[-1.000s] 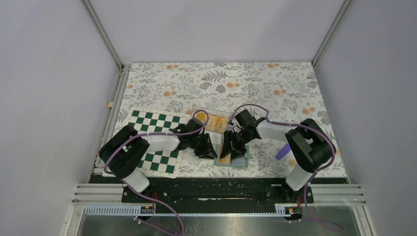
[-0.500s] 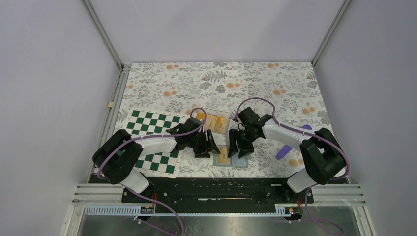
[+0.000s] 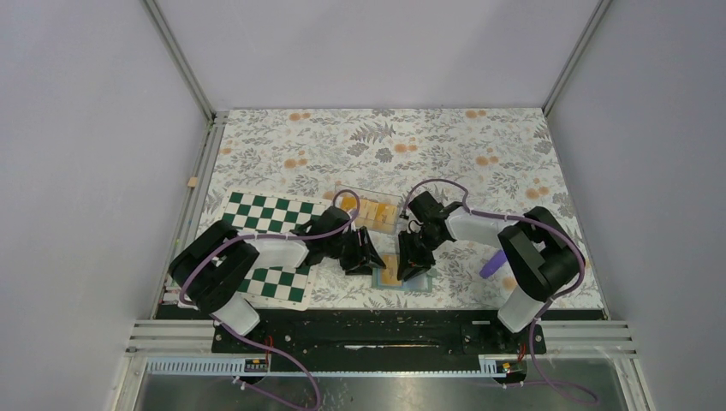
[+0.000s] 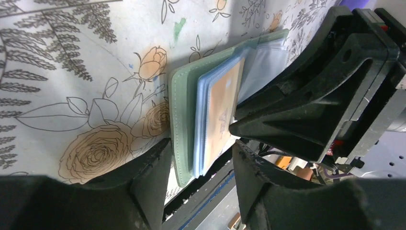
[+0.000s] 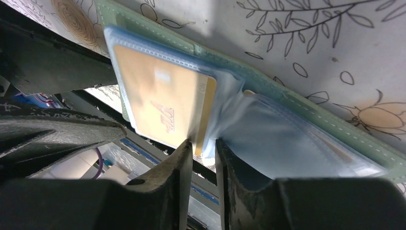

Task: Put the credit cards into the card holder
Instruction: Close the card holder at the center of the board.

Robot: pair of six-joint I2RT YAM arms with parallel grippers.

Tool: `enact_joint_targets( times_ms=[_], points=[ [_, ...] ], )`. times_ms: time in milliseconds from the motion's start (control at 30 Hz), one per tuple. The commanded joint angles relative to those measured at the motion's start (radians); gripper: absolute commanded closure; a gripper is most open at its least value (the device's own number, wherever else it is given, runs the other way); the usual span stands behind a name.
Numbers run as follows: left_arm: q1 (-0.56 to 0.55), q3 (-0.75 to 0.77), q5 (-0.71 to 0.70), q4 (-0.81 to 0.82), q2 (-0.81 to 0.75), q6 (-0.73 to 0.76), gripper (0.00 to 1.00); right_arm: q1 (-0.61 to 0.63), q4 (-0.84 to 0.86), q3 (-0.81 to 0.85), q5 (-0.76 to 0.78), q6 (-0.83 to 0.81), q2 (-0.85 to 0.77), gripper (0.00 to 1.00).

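Note:
The green card holder [image 3: 421,283] lies open near the table's front edge, its clear sleeves fanned out. In the right wrist view an orange-yellow credit card [image 5: 158,103] sits in a sleeve of the holder [image 5: 306,115]. My right gripper [image 5: 203,146] is partly open at the edge of a credit card at the sleeve's mouth. My left gripper [image 4: 201,153] is open, its jaws either side of the holder's [image 4: 184,110] left stack of sleeves. In the top view the left gripper [image 3: 368,259] and right gripper [image 3: 413,261] flank the holder. More credit cards [image 3: 375,212] lie in a clear tray.
The clear tray [image 3: 345,192] stands just behind the grippers. A green-and-white chequered board [image 3: 274,216] lies under the left arm. A purple object [image 3: 492,264] lies right of the holder by the right arm. The black front rail runs just below the holder.
The right arm swung its elbow out to the right and has come back. Both grippers stayed at the card holder; the right one has shifted slightly right.

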Motion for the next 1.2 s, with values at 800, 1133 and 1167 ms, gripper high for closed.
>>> enact_joint_targets(
  times_ms=[800,1133,1167],
  points=[
    [-0.077,0.264,-0.317,-0.695,-0.162,0.240,1.00,0.007,-0.135,-0.004,0.282,-0.043,-0.085,0.65],
    [-0.155,0.428,-0.274,-0.707,-0.063,0.250,0.55,0.007,-0.044,-0.017,0.162,-0.029,-0.025,0.68],
    [-0.161,0.436,-0.256,-0.674,-0.046,0.243,0.53,0.008,-0.044,-0.017,0.161,-0.029,-0.027,0.68]
  ],
)
